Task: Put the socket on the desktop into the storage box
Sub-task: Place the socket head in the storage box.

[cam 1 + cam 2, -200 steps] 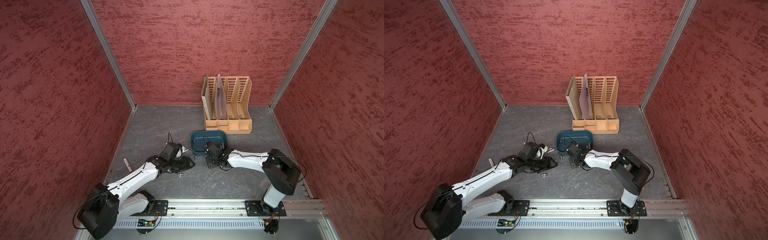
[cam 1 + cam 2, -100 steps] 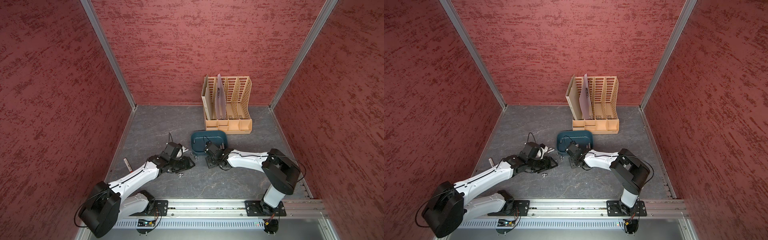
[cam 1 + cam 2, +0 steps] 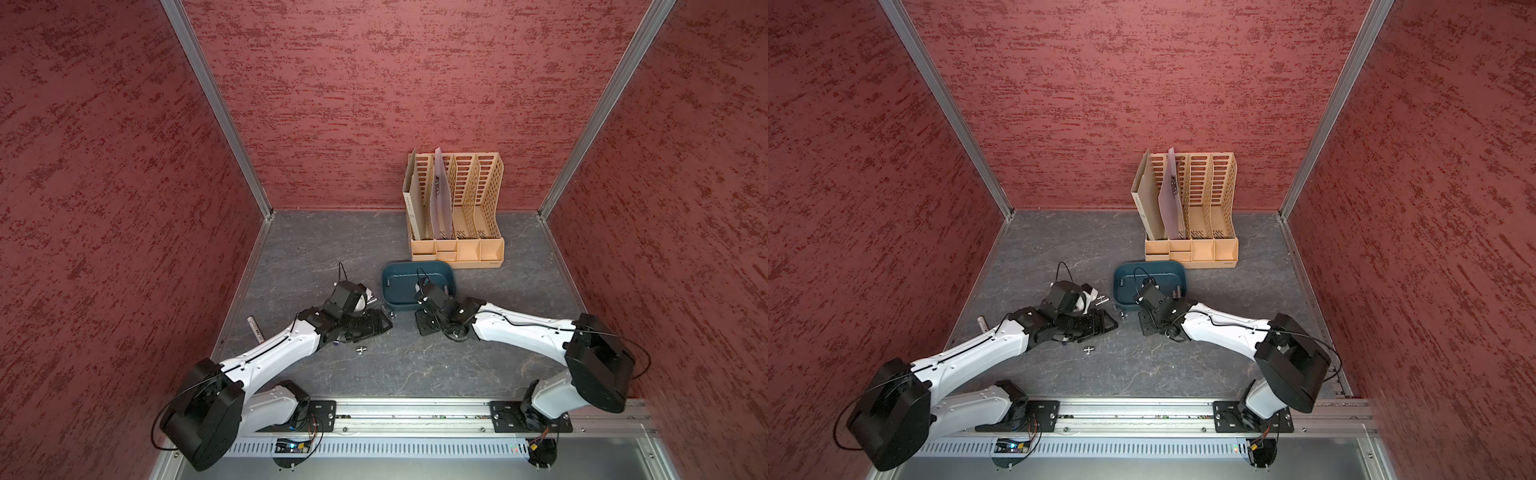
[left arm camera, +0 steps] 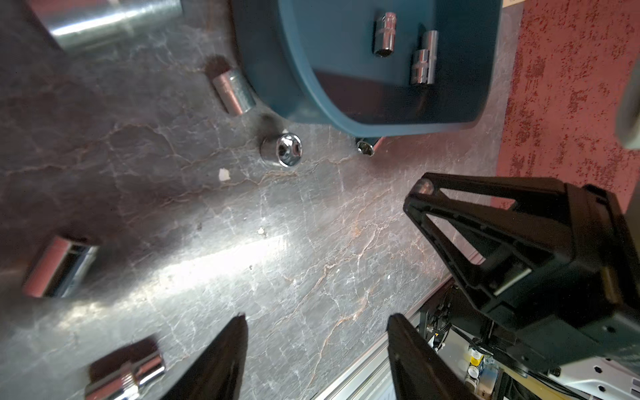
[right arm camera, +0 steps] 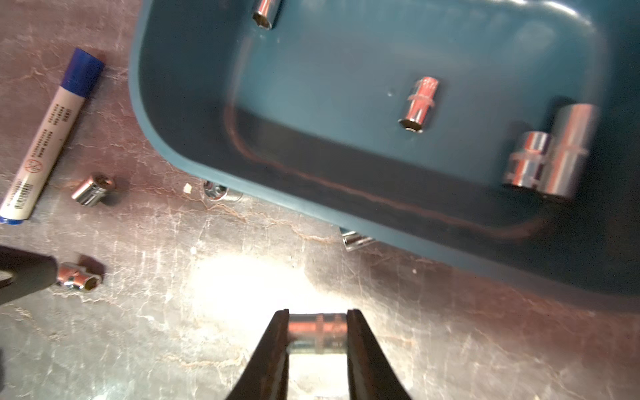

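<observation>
The dark teal storage box [image 3: 417, 268] [image 3: 1148, 266] sits mid-table, and several chrome sockets [image 5: 419, 104] lie inside it. My right gripper [image 5: 317, 313] is shut on a small chrome socket [image 5: 317, 332], low over the desktop just in front of the box's near wall [image 5: 166, 121]. My left gripper [image 4: 318, 317] is open with nothing between its fingers, left of the box above the bare desktop. More sockets lie loose on the desktop: one [image 4: 281, 150] stands on end, another [image 4: 233, 91] leans at the box wall, and others [image 5: 91, 190] [image 3: 361, 350] lie nearby.
A blue-capped marker [image 5: 45, 145] lies left of the box among the loose sockets. A tan perforated file rack [image 3: 457, 208] stands behind the box against the back wall. A pale stick-shaped item [image 3: 255, 328] lies by the left wall. Red walls enclose the table.
The right gripper's jaws have closed onto the socket. The left arm has stayed almost where it was, while the right gripper has risen a little.
</observation>
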`<act>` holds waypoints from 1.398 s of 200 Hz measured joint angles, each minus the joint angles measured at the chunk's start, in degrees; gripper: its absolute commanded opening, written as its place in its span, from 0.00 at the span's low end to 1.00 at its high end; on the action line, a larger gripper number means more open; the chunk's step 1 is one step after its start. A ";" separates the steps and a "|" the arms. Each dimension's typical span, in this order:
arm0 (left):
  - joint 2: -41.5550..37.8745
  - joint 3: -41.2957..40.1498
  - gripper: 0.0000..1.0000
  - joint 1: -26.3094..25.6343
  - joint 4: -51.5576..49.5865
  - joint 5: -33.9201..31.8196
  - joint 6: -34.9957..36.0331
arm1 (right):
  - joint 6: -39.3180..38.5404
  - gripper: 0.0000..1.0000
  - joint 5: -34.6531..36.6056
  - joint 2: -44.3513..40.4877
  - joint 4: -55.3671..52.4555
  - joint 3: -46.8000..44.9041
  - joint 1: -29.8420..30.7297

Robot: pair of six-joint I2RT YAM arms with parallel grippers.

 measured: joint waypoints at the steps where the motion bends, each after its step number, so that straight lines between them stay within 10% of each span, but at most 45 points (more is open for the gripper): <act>1: 0.02 0.04 0.67 -0.02 0.07 0.00 -0.02 | 0.07 0.28 0.00 -0.11 -0.09 0.00 -0.02; 279: 10.82 7.72 0.68 -4.13 7.13 -4.70 -5.11 | -0.35 0.32 -6.73 17.97 -4.96 17.05 -20.50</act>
